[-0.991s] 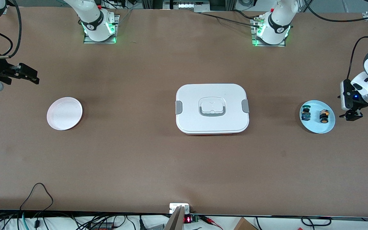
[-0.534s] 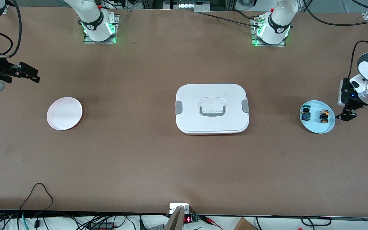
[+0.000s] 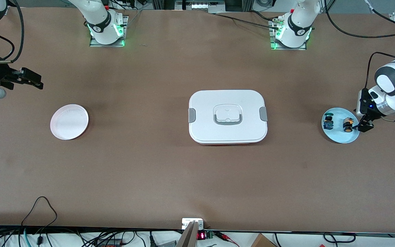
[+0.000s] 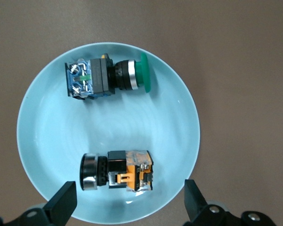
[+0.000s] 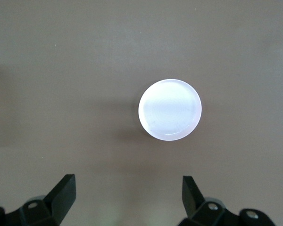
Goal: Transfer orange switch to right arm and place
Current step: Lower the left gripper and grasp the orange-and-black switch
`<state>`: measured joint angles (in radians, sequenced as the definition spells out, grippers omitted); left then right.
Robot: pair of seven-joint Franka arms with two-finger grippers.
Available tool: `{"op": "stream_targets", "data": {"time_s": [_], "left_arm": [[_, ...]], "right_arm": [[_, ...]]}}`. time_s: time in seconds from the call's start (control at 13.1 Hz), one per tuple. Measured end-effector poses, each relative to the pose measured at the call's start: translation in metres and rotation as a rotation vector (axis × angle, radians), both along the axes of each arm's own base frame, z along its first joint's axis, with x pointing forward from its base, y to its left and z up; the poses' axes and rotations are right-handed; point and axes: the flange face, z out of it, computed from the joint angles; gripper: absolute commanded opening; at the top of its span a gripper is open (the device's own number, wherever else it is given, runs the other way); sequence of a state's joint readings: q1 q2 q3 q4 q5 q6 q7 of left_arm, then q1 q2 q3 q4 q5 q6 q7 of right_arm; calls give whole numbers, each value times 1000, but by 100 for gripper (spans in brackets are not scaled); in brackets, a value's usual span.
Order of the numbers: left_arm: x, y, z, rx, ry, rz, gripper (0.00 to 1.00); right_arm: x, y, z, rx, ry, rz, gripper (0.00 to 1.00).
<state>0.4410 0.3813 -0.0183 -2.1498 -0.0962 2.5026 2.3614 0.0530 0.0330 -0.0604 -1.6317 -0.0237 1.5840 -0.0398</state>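
Change: the left gripper [image 3: 362, 127] has moved in over the rim of the blue plate [image 3: 339, 138] since a second ago — approach under way, no grasp yet.
Left fingers: spread wide, empty.
Orange switch [image 4: 117, 171]: lying on its side on the blue plate, beside the green-capped switch [image 4: 108, 76].
Right gripper [image 3: 29, 80]: waiting, fingers apart, probably barely shifted — white plate [image 5: 170, 109] ahead of it.

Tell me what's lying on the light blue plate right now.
Two switches lie on their sides on the light blue plate: the orange switch and a green-capped switch, apart. Nothing covers them; their undersides are hidden.
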Motion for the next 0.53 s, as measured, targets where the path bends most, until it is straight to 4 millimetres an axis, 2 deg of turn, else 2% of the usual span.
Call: {"op": "stream_targets", "data": {"time_s": [0.53], "left_arm": [[2,-5,-11,-17,-5,14,100]], "right_arm": [[0,0,0,0,0,0,100]]}}
